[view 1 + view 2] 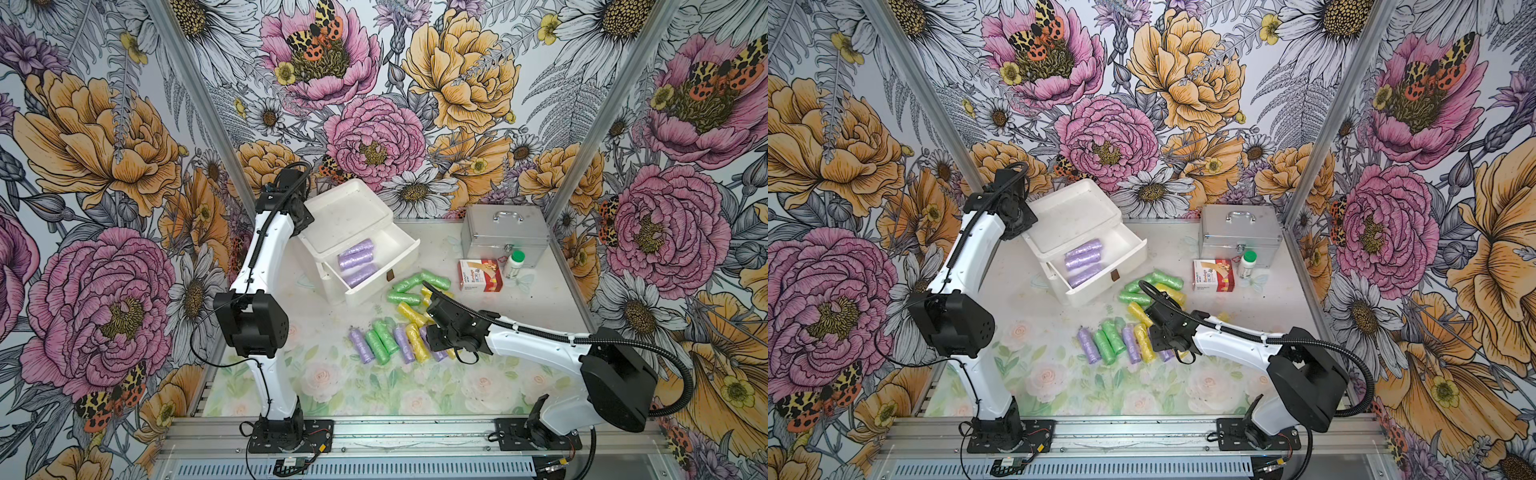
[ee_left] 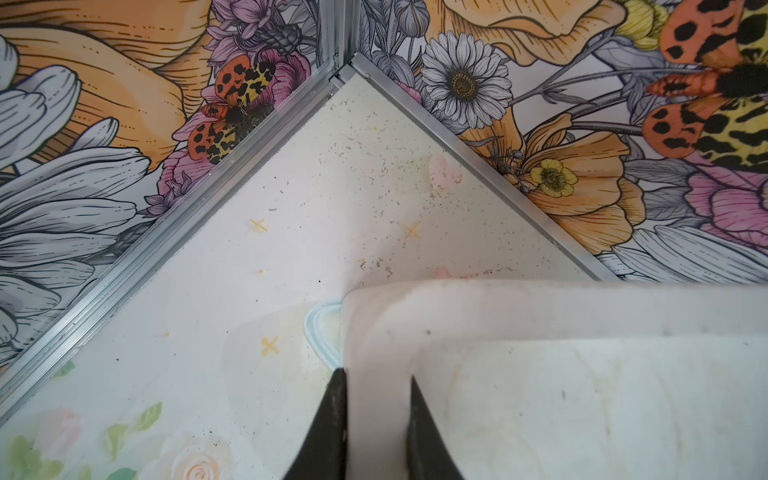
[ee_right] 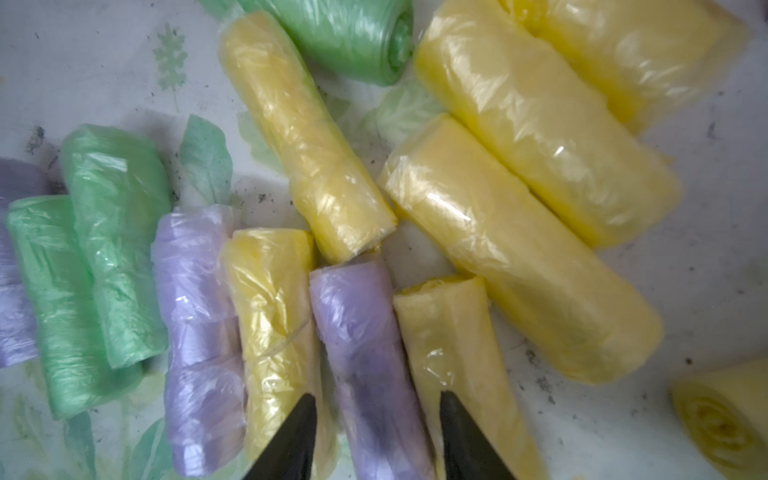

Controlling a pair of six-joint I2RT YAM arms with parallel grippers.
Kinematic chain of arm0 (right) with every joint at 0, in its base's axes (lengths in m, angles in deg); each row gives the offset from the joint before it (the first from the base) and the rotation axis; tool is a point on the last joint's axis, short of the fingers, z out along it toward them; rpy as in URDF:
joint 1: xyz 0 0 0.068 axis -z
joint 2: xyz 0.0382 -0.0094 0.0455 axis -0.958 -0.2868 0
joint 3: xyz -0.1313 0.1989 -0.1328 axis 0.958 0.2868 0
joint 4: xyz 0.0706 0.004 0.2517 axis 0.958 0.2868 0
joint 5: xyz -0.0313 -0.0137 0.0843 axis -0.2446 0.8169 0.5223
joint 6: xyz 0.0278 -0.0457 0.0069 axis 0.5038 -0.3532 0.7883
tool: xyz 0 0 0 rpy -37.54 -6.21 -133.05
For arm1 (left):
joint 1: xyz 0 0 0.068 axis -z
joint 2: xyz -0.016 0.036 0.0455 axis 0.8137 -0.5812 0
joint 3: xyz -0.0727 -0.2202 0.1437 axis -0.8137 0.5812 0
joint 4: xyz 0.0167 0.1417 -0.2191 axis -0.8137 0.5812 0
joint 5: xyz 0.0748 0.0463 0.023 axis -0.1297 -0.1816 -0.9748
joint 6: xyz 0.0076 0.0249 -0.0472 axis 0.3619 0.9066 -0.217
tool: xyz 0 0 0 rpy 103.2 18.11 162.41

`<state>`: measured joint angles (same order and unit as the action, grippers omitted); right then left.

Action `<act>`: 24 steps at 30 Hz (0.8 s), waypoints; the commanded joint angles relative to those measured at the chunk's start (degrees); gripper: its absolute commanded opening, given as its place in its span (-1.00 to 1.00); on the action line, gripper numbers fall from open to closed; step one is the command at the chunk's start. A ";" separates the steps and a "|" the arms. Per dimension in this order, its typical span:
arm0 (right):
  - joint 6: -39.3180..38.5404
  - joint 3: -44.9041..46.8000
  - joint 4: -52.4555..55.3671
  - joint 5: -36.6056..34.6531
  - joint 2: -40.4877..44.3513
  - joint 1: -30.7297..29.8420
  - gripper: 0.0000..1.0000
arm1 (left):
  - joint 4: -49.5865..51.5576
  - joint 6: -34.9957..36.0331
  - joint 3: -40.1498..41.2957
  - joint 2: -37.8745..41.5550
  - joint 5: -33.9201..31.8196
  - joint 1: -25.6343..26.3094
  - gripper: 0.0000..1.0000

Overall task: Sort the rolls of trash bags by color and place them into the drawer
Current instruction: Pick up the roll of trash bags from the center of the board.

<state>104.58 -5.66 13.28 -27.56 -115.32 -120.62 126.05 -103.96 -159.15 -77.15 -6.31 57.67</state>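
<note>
Left gripper (image 2: 377, 374) is clamping tight on the raised rim of the white drawer unit (image 2: 457, 307), one finger outside the wall and one inside. Only the left wrist view is showing that; in both top views the arm's wrist is hiding the fingers. No rolls are appearing in that wrist view.

Right gripper (image 3: 377, 394) is hanging low over the loose rolls, jaws partly spread and straddling one lilac roll (image 3: 365, 353) lying on the table (image 1: 316, 374) between two yellow ones. I can't tell whether the pads are touching it. In a top view only a sliver of that roll (image 1: 1167, 355) is peeking out under the gripper.

The top views are giving what the wrist views aren't:
- The drawer (image 1: 376, 286) is standing open at far left-centre, with only lilac rolls in the drawer (image 1: 356, 255).
- The rest are lying right of it and nearer: a green cluster (image 1: 403, 284), a yellow roll (image 1: 409, 311), and a near row of mixed colours (image 1: 376, 347).
- A metal case (image 1: 505, 237), a bandage box (image 1: 480, 275) and a green-capped bottle (image 1: 515, 264) are sitting far right.
</note>
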 commanded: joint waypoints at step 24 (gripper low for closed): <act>-1.06 -0.90 -2.96 -0.13 -8.73 -0.51 -0.07 | 1.04 -4.15 3.27 1.14 9.60 1.18 -1.00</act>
<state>104.01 -6.56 9.74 -27.58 -122.23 -121.06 124.90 -103.83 -157.84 -76.48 -6.31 57.67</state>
